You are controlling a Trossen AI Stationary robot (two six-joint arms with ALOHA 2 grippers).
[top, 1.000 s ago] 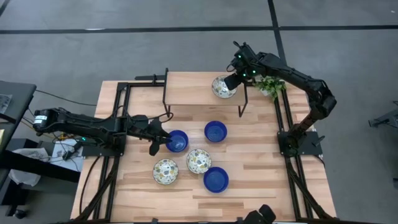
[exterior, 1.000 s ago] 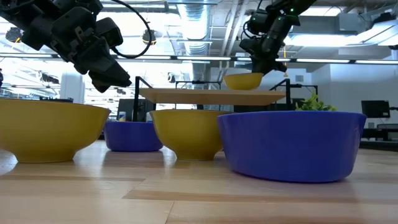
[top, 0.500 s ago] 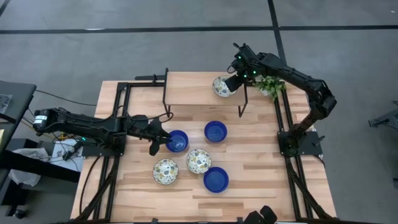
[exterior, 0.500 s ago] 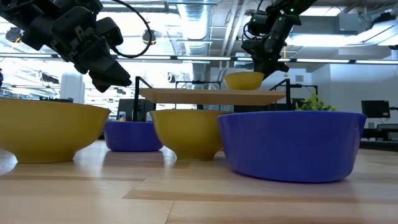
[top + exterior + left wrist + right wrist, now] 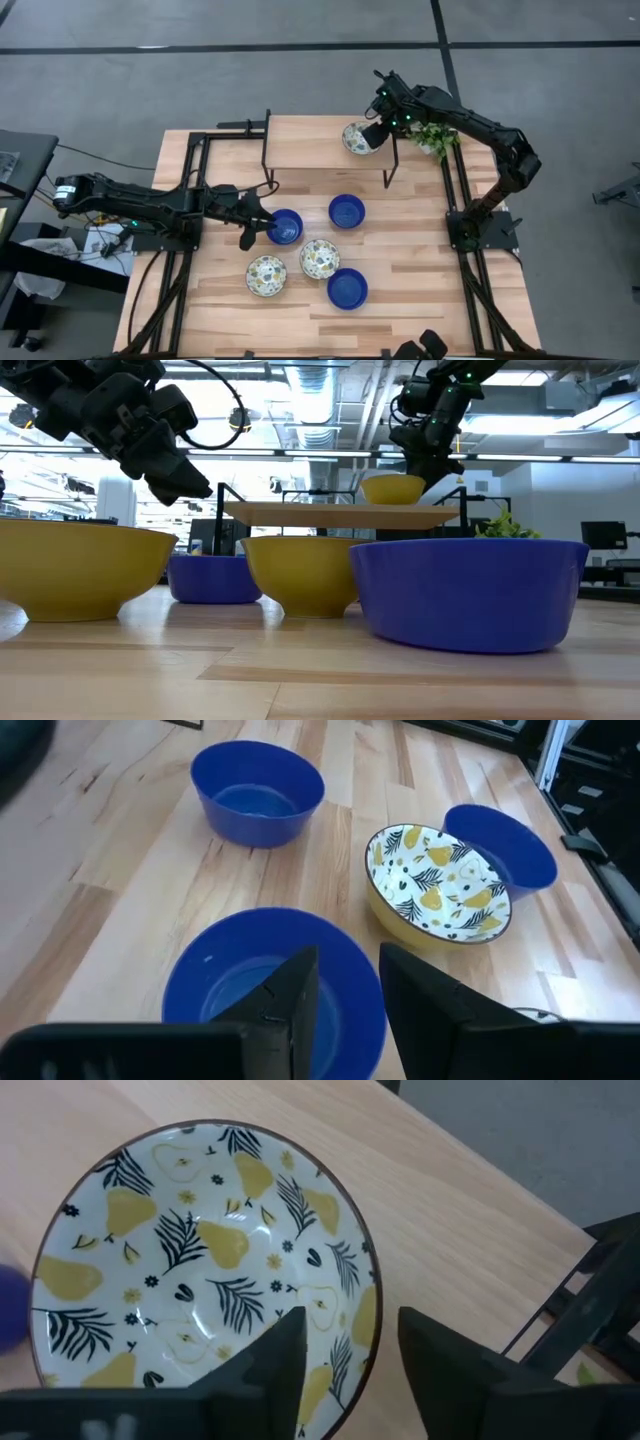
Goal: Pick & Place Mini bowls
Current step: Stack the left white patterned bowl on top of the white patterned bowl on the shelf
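The right gripper (image 5: 371,135) is opened, its fingers on both sides of the rim of a patterned bowl (image 5: 354,138) standing on the raised shelf (image 5: 310,150) near the table's far edge. The left gripper (image 5: 262,226) is opened above a blue bowl (image 5: 287,227).

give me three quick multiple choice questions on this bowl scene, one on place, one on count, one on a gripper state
1. Where does the patterned bowl by the right gripper sit?
A. raised shelf
B. floor
C. inside a blue bowl

2. How many solid blue bowls are in the high view?
A. one
B. three
C. five

3. The right gripper is:
A. shut on the plant
B. open, fingers astride the bowl's rim
C. out of view

Answers: 1 A, the low view shows it on the shelf; 2 B, three on the table; 3 B, the right wrist view shows the rim between parted fingers.
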